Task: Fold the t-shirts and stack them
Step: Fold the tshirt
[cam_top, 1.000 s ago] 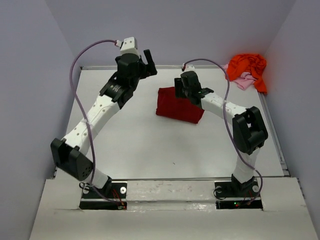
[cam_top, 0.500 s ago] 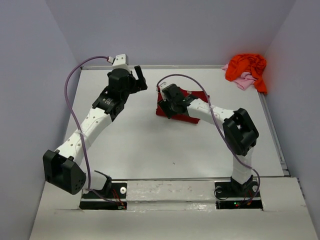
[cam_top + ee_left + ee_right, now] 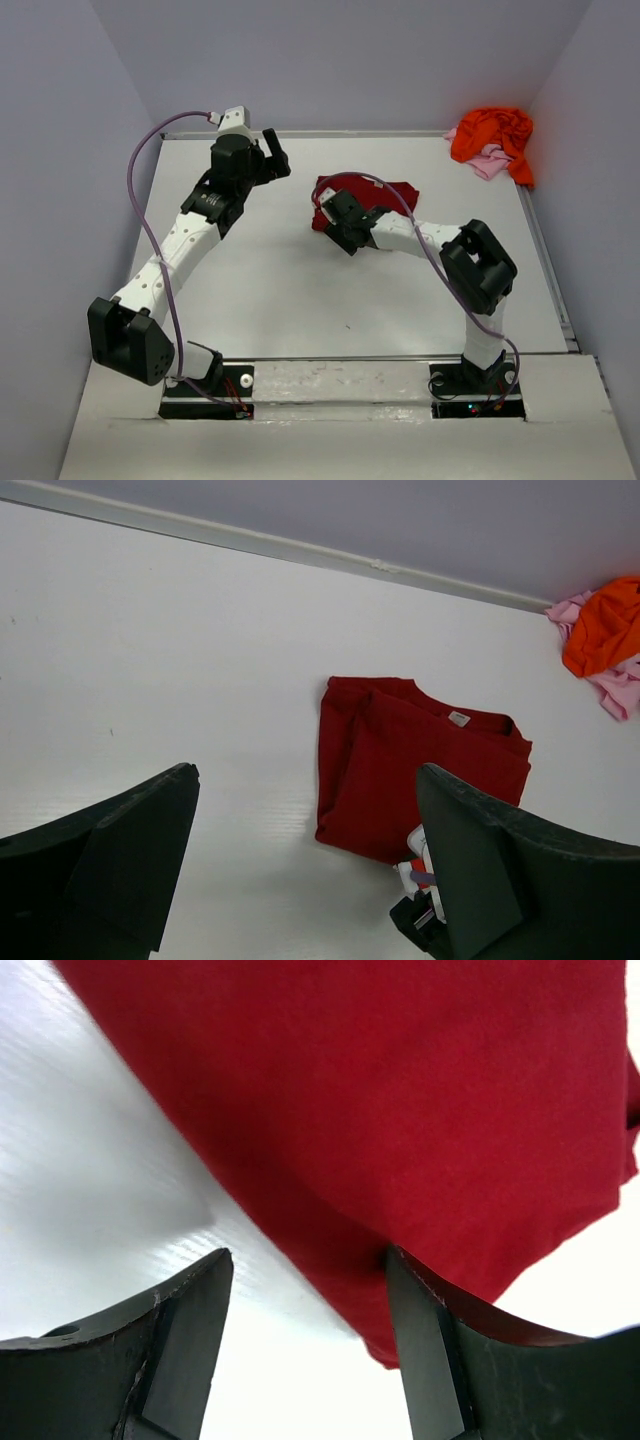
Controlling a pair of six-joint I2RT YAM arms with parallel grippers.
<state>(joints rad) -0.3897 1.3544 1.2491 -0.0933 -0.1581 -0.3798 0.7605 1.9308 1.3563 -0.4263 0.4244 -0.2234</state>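
Observation:
The dark red t-shirt (image 3: 385,200) lies folded in a flat rectangle at the middle back of the table. It also shows in the left wrist view (image 3: 420,765) and fills the top of the right wrist view (image 3: 400,1100). My right gripper (image 3: 333,208) is open and low at the shirt's near-left edge. In its own view (image 3: 305,1350) the right finger touches the cloth edge and nothing is held. My left gripper (image 3: 272,158) is open and empty, raised to the left of the shirt (image 3: 310,870). The orange t-shirt (image 3: 492,130) lies crumpled on the pale pink one (image 3: 488,163).
The orange and pink heap sits in the back right corner against the wall, and shows in the left wrist view (image 3: 605,630). The table (image 3: 280,290) is white, with a raised rim at the back and right and grey walls on three sides.
My right gripper has swung from the shirt's far side down to its near-left edge. My left gripper has drawn back to the left, away from the shirt.

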